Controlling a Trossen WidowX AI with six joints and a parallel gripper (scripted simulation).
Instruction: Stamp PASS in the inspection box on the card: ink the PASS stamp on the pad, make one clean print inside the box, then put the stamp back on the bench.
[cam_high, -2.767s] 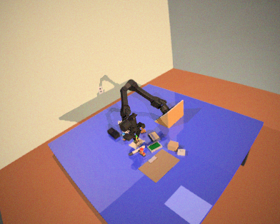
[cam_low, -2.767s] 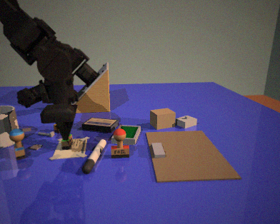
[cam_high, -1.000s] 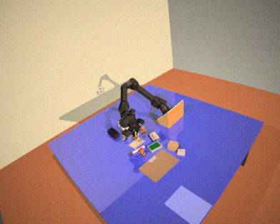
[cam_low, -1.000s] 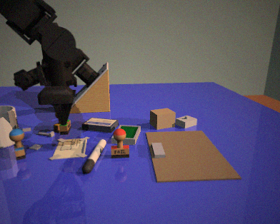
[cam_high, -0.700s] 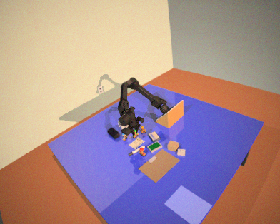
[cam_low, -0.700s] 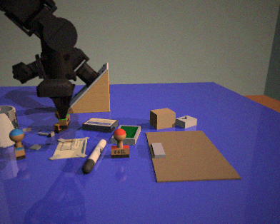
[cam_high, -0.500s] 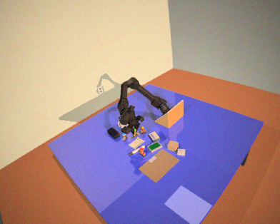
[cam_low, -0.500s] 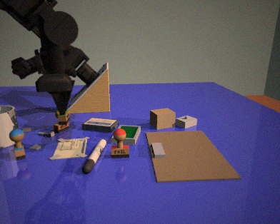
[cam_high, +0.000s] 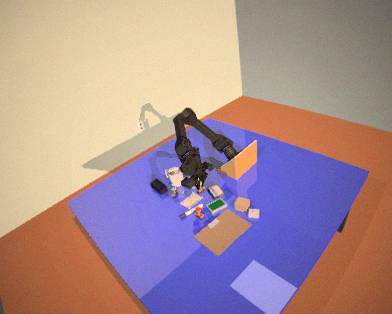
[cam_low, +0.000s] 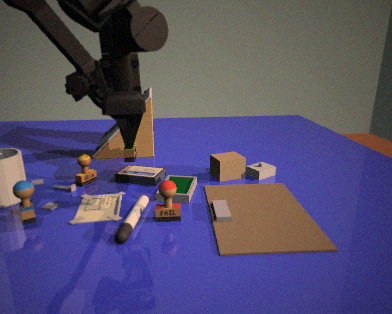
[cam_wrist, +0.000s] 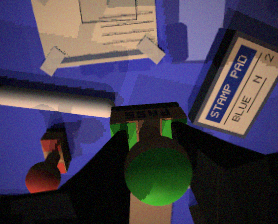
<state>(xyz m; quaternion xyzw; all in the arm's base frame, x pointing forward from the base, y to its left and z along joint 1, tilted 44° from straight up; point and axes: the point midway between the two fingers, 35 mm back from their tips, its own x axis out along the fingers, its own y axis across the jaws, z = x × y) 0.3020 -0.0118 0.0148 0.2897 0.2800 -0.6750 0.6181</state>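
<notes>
My gripper is shut on the green-knobbed PASS stamp, holding it upright above the bench, in front of the blue stamp pad in the exterior view. The cream card lies taped at its corners. Its box is cut off at the wrist view's top edge; I cannot tell whether a clean print is in it. The open green ink pad lies in a grey tray. The stamp pad labelled BLUE is beside the held stamp in the wrist view.
The red FAIL stamp and marker stand and lie near the card. Blue and yellow stamps, a mug, a cardboard box, a brown board and a wedge are around.
</notes>
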